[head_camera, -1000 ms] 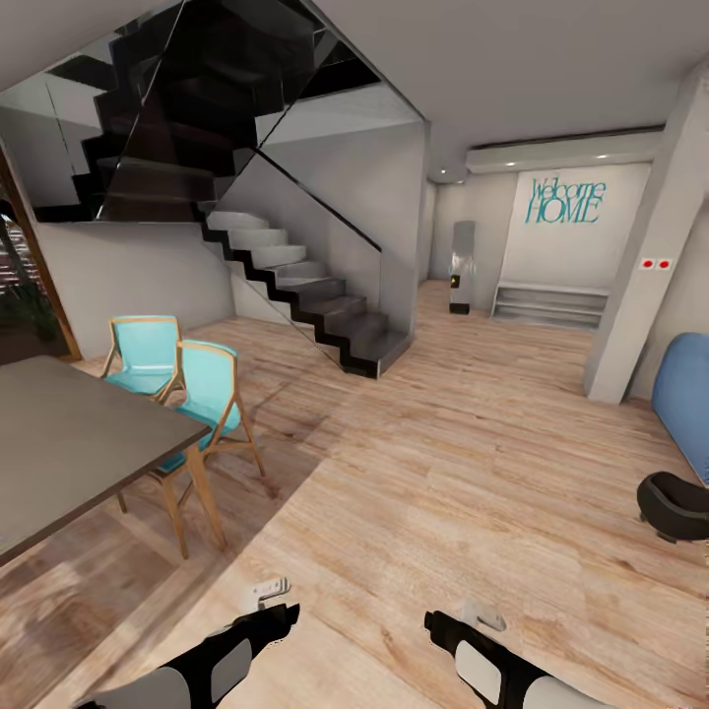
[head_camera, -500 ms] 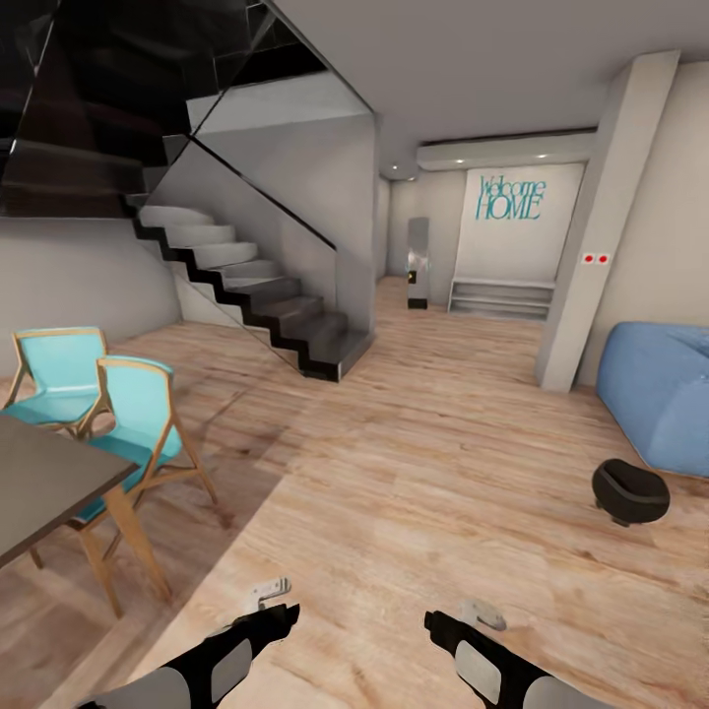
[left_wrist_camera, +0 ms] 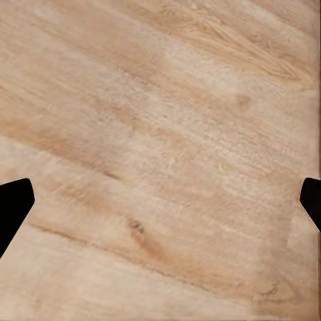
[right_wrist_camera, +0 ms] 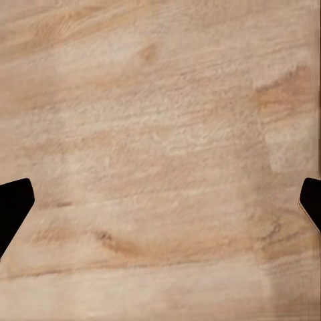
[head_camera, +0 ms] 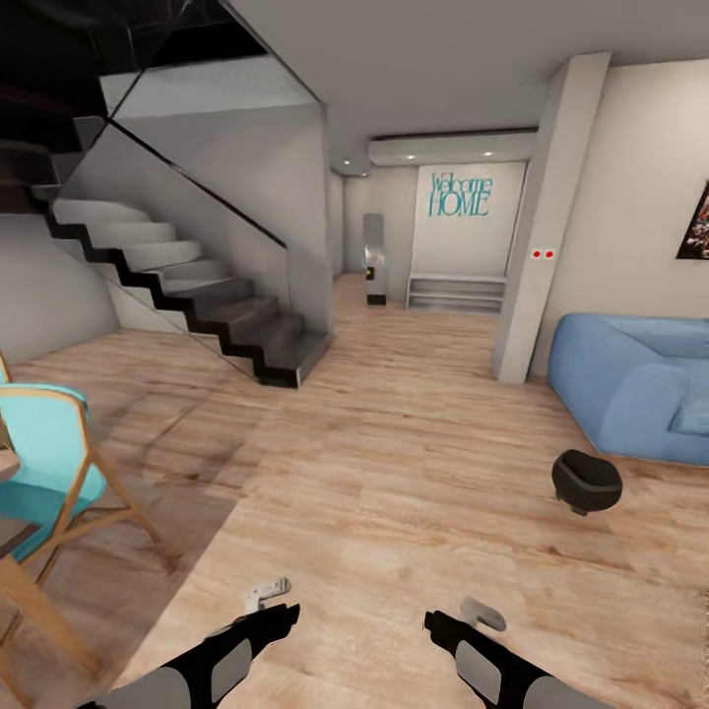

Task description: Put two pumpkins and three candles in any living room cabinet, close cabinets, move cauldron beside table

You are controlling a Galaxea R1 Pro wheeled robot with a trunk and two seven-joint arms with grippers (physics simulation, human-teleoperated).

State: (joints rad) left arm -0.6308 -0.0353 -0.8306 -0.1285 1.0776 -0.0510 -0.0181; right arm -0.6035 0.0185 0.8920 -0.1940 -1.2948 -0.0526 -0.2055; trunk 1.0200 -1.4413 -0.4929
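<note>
The cauldron (head_camera: 586,481), a round matte black pot, stands on the wood floor at the right of the head view, just in front of a blue sofa. Both arms are held low at the bottom of that view, far short of the cauldron. My left gripper (head_camera: 268,591) is open over bare floor, and its dark fingertips sit wide apart in the left wrist view (left_wrist_camera: 160,207). My right gripper (head_camera: 483,614) is open too, with nothing between its fingers (right_wrist_camera: 160,207). The pumpkins, candles, cabinet and table are out of view.
A blue sofa (head_camera: 640,384) lines the right wall beside a grey pillar (head_camera: 532,246). A dark staircase (head_camera: 197,305) rises at the left. A turquoise wooden chair (head_camera: 49,463) stands close at the left edge. Wood floor (head_camera: 394,473) stretches ahead to a hallway.
The whole head view has swung to the right: the dining table and one chair have slid out at the left, while the sofa and cauldron have come further in. Both arms hold the same pose.
</note>
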